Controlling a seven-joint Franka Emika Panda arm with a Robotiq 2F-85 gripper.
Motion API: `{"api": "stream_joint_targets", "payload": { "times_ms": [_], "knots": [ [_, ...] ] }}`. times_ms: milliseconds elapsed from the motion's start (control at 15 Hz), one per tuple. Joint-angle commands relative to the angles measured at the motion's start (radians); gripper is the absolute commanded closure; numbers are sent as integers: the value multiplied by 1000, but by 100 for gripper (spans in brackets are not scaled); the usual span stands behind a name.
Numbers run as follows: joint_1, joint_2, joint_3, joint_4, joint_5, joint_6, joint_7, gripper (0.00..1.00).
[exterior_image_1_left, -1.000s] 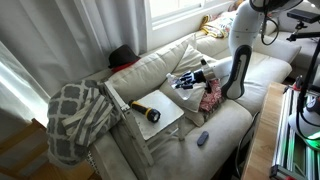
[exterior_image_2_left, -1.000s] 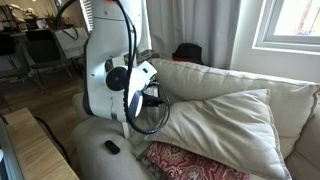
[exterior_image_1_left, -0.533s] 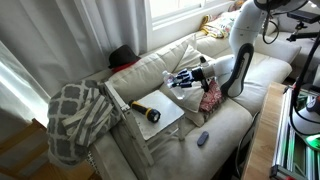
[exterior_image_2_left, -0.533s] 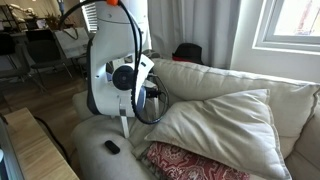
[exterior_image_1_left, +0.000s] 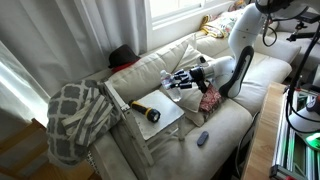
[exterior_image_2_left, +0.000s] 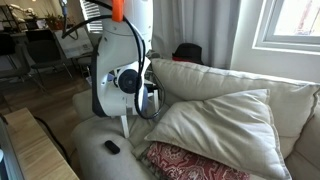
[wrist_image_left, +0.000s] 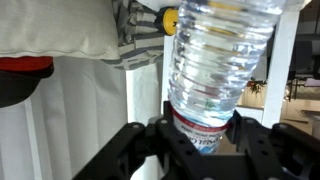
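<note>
My gripper (wrist_image_left: 200, 132) is shut on a clear ribbed plastic water bottle (wrist_image_left: 215, 55), its black fingers (wrist_image_left: 148, 140) clamped on the labelled upper part. In an exterior view the gripper (exterior_image_1_left: 182, 79) hangs above the cream sofa (exterior_image_1_left: 235, 115), just past the small white table (exterior_image_1_left: 165, 122) on which a yellow and black flashlight (exterior_image_1_left: 147, 112) lies. The bottle itself can be made out there. In the opposite exterior view the white arm (exterior_image_2_left: 125, 75) hides most of the gripper.
A grey patterned blanket (exterior_image_1_left: 78, 115) drapes over the sofa's arm. A red patterned pillow (exterior_image_1_left: 210, 97) and a small dark object (exterior_image_1_left: 202, 138) lie on the seat. A large white pillow (exterior_image_2_left: 222, 125) leans on the backrest. A wooden side table (exterior_image_1_left: 268, 140) stands beside the sofa.
The arm has carried the bottle a little along the sofa toward the flashlight and blanket, turning its wrist. The grip has not changed.
</note>
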Motion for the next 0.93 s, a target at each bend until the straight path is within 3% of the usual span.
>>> {"api": "stream_joint_targets", "payload": {
  "times_ms": [0,133,200,867],
  "knots": [
    [32,-4,-25,8,16,25,10,51],
    [31,2,-23,12,16,25,10,51],
    [30,2,-22,12,15,25,10,76],
    [-21,191,124,174,-167,29,-8,76]
  ]
}}
